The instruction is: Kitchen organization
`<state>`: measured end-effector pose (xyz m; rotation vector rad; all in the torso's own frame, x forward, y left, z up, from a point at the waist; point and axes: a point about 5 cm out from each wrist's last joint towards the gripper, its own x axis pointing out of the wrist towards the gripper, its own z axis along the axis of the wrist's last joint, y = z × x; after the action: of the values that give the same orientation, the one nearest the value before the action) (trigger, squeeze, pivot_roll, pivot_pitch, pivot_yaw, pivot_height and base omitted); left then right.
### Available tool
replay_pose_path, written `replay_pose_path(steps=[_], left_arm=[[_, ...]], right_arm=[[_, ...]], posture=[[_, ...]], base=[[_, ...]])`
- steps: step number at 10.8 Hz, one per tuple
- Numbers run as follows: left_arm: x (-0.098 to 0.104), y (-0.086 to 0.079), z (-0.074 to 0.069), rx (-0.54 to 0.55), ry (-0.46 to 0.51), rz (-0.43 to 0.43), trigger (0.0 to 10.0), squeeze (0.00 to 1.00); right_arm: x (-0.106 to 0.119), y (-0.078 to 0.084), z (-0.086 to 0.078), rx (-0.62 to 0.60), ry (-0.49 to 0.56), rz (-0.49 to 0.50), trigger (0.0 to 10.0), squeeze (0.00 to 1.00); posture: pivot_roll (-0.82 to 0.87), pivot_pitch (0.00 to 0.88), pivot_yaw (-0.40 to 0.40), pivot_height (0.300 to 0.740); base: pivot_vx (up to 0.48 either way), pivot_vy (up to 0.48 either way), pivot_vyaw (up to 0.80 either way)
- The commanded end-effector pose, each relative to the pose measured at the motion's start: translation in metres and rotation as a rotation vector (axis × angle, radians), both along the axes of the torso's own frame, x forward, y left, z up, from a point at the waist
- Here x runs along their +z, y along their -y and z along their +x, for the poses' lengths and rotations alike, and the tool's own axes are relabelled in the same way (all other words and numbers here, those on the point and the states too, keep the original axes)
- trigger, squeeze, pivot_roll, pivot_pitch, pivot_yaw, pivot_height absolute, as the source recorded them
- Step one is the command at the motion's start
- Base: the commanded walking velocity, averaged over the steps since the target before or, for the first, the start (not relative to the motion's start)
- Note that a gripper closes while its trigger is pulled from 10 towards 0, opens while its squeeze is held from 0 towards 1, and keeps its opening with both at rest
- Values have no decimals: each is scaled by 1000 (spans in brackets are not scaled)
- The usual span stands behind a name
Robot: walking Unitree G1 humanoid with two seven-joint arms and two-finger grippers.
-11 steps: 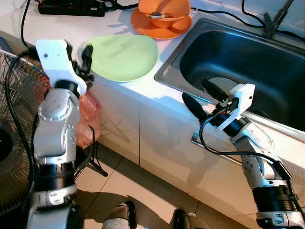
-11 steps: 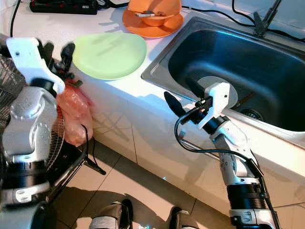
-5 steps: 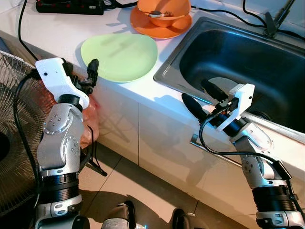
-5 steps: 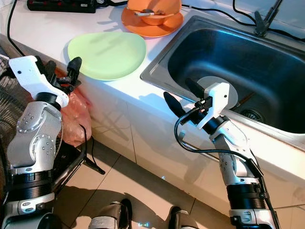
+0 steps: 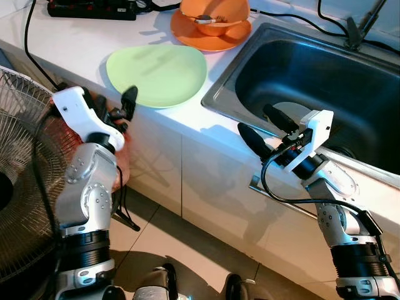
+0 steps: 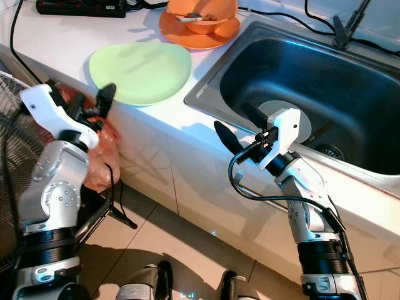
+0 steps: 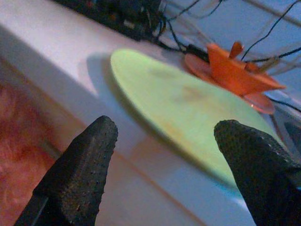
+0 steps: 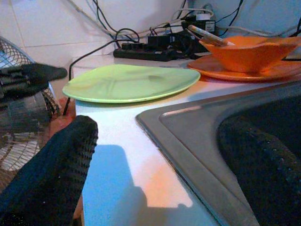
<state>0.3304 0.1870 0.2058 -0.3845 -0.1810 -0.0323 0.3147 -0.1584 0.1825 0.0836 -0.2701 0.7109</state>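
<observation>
Left eye view shows the left tool (image 5: 125,106) at the near edge of the white worktop (image 5: 81,44), its two black fingers spread wide with nothing between them, just short of the near-left rim of the green plate (image 5: 156,74). That plate lies flat on the worktop, left of the steel sink (image 5: 300,69) and nearer than the orange bowl (image 5: 215,15) sitting on its orange saucer (image 5: 209,39). Judging from this, the step in hand is taking the green plate. To do it well, the tool should come in level with the worktop, as the left wrist view suggests, so one finger slides under the raised rim and the other over it, then close gently before lifting. The plate overhangs the edge little, so tipping it is a risk. The right tool (image 5: 265,128) hovers open and empty at the sink's near rim, beside a round white dish (image 5: 294,111) in the basin.
</observation>
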Motion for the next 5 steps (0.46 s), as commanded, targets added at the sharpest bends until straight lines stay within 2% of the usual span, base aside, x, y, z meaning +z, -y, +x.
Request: replay_pose_path(steps=[1,4,5], left_arm=[[-5,3,1,-16,-20,-18,10000,0],[-4,15,9,-58,-15,-36,10000,0],[4,18,14,-60,18,-50,10000,0]], right_arm=[[1,2,-2,3,14,-12,10000,0],[2,0,-2,8,16,-14,10000,0],[1,1,-2,6,14,-15,10000,0]], posture=[[61,158,-38,740],[55,166,-44,740],[54,172,-48,740]], base=[[0,0,0],[0,0,0],[0,0,0]])
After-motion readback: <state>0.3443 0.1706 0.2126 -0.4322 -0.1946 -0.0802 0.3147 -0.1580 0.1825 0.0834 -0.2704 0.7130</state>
